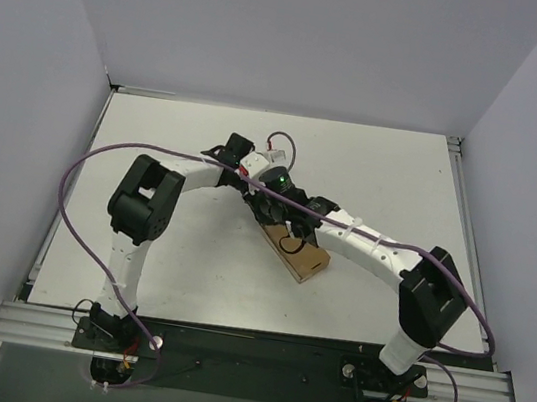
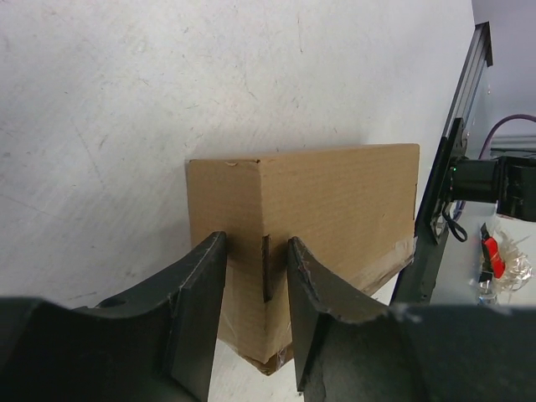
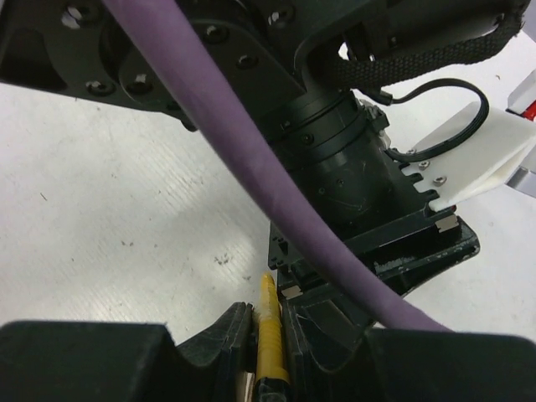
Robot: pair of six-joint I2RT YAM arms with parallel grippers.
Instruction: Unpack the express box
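The express box (image 1: 304,258), plain brown cardboard, lies on the white table at mid-centre. In the left wrist view the box (image 2: 335,201) stands with one upright corner between my left gripper's fingers. My left gripper (image 2: 255,243) is part open around that corner, one finger at each face, beside a narrow slit in the cardboard. In the top view the left gripper (image 1: 285,201) is at the box's far end. My right gripper (image 3: 270,311) is shut on a slim yellow utility knife (image 3: 269,331), whose tip points up past the fingertips. In the top view the right gripper (image 1: 296,233) is over the box.
The left arm's black wrist (image 3: 352,167) and a purple cable (image 3: 251,151) hang right in front of the right wrist camera. The two arms cross closely above the box. In the left wrist view the table's near metal rail (image 2: 456,142) is beyond the box. Grey walls (image 1: 27,125) enclose the table.
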